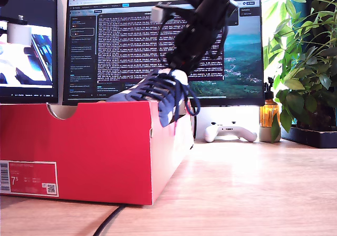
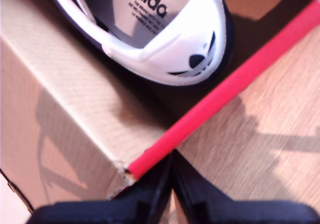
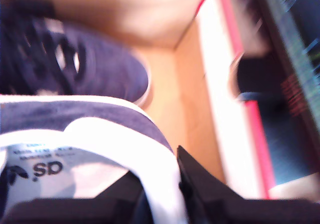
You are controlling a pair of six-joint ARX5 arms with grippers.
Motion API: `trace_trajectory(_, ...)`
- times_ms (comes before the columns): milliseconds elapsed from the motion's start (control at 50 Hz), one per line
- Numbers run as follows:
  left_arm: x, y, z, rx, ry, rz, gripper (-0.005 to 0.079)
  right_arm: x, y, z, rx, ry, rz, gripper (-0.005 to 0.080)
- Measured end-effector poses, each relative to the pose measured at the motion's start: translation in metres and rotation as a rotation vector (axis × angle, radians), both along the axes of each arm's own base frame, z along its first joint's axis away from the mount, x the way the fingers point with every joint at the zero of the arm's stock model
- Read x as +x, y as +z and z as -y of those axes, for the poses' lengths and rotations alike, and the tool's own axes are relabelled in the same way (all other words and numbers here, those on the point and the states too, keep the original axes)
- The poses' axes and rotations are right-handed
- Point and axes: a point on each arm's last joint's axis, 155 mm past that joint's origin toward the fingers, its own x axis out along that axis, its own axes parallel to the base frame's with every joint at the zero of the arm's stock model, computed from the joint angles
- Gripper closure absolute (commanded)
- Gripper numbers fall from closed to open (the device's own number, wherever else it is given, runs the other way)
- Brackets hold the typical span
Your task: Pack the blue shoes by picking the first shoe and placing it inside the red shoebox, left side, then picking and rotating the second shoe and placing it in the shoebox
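We lower the second shoe (image 1: 158,91), pinched at its heel collar by my second gripper (image 3: 167,194), into the red shoebox (image 1: 100,151) beside the first shoe (image 3: 75,64) (my first gripper (image 2: 171,184) sits closed, empty).

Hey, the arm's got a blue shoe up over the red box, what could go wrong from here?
My second pincer pinches the held shoe only by its heel rim, so it may slip or swing. Its laces hang at the box wall and could snag or end up outside. The other shoe already lies inside, so this one might land on it.
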Motion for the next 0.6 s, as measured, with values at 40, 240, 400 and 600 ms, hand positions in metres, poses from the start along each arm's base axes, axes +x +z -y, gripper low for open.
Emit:
trace_trajectory(40,0.0,0.0,0.0,0.0,0.0,0.001,0.0761,0.001,-0.004,0.001,-0.005,-0.002,-0.005,0.0765)
trace_trajectory(240,0.0,0.0,0.0,0.003,-0.001,0.003,0.0761,0.006,-0.007,0.007,-0.03,-0.039,0.003,0.0765)
trace_trajectory(400,0.0,0.0,0.002,0.0,-0.008,0.003,0.0761,0.011,-0.005,0.008,-0.034,-0.101,0.021,0.0765)
trace_trajectory(600,0.0,0.0,0.003,-0.001,-0.009,0.003,0.0761,0.005,-0.009,0.007,-0.049,-0.09,0.002,0.0716)
